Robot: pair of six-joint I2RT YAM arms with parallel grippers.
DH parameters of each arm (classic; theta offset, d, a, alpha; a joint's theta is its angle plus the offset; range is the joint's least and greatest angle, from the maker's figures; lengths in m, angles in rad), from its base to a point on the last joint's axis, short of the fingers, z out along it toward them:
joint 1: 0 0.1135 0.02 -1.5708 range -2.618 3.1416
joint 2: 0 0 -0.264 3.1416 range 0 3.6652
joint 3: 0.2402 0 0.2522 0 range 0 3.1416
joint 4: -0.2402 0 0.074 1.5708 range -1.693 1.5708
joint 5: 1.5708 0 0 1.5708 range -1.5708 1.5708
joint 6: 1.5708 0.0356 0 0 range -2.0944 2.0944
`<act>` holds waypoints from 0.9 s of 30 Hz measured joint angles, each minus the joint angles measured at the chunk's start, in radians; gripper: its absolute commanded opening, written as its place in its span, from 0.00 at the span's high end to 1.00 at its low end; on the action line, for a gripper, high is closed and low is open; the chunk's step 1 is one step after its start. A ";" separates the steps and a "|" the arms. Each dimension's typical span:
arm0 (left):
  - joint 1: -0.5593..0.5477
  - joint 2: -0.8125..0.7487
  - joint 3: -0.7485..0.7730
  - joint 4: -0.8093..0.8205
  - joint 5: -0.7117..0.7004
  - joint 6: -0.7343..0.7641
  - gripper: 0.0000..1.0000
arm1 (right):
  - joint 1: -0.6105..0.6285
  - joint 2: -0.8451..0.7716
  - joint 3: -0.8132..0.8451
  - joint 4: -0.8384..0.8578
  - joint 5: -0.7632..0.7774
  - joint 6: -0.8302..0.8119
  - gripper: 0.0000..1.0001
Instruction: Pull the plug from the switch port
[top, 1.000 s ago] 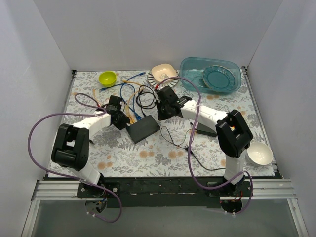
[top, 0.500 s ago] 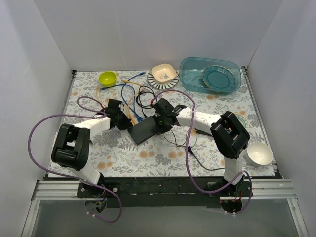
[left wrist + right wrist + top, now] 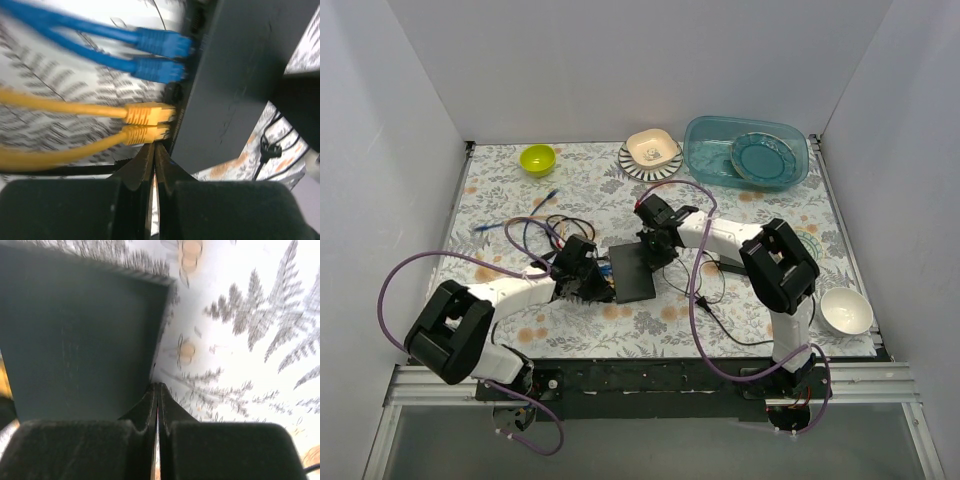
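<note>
The switch point(image 3: 634, 275) is a flat black box lying mid-table; it also shows in the left wrist view point(image 3: 235, 75) and the right wrist view point(image 3: 75, 335). Two blue plugs point(image 3: 160, 45) and two yellow plugs point(image 3: 147, 112) sit in sockets along its edge. My left gripper point(image 3: 590, 284) is shut at that socket edge, and in its wrist view point(image 3: 154, 146) the tips lie just under the lower yellow plug point(image 3: 145, 134), holding nothing. My right gripper point(image 3: 656, 247) is shut, with its tips point(image 3: 157, 385) at the switch's opposite edge.
Blue, yellow and black cables point(image 3: 545, 228) trail to the left of the switch. A thin black wire point(image 3: 705, 295) loops near the right arm. A lime bowl point(image 3: 537, 158), a beige bowl point(image 3: 651, 148), a teal tub point(image 3: 745, 150) and a white bowl point(image 3: 845, 310) stand around the edges.
The switch has turned and slid toward the near side. My left gripper moved right and nearer with it, dragging the cables along. My right gripper came down to the switch's far edge.
</note>
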 measured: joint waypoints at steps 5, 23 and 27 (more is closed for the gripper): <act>-0.046 -0.017 -0.005 -0.019 0.013 -0.032 0.91 | 0.000 0.047 0.069 0.021 0.043 -0.022 0.98; 0.203 0.026 0.367 -0.202 -0.256 0.032 0.77 | 0.183 -0.377 -0.136 0.150 0.126 -0.037 0.99; 0.230 0.248 0.371 -0.183 -0.219 0.091 0.77 | 0.264 -0.368 -0.321 0.159 0.051 -0.035 0.99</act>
